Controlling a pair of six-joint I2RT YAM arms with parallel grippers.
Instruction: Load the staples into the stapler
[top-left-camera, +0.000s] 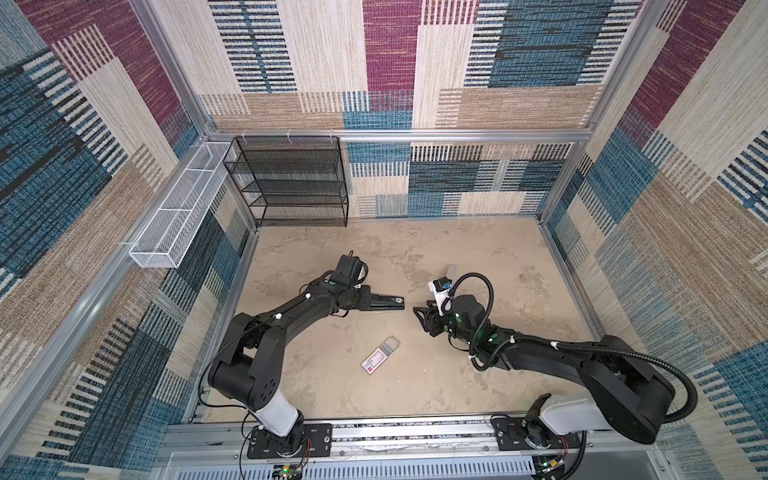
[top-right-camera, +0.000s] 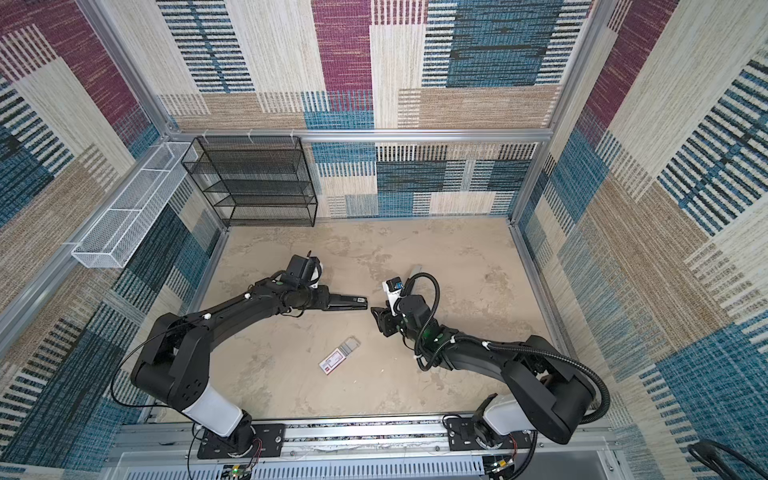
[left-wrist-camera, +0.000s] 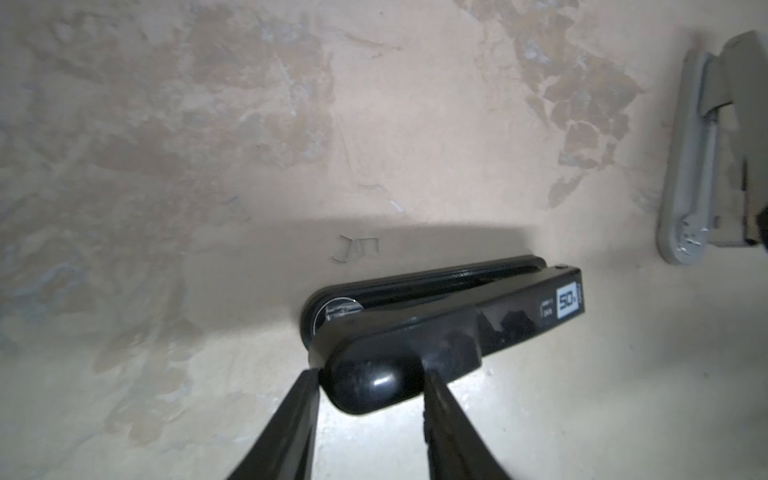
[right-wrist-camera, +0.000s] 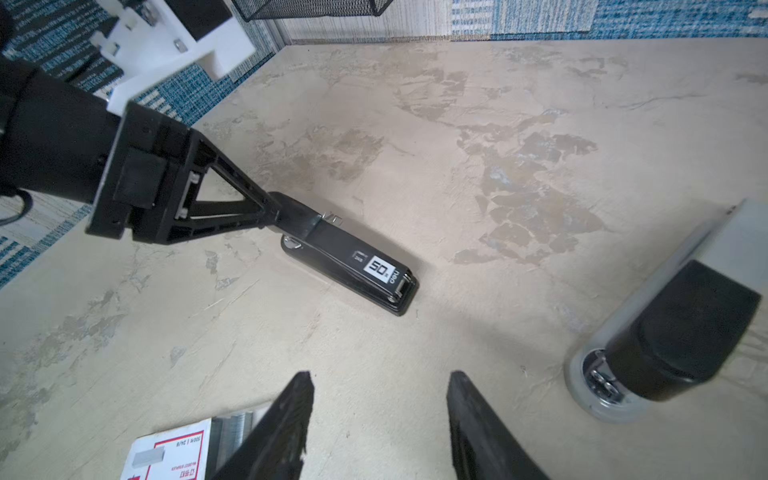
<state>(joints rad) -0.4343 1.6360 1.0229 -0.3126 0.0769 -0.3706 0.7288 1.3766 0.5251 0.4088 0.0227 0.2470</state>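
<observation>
— Staples: which way from your jaws?
— In the half-open white box, lying diagonally, toward the arm bases from both grippers. Your right gripper gapes empty near it, with nothing between. Your left gripper pinches the black stapler by its nose. Grey stapler sits behind, clear.
</observation>
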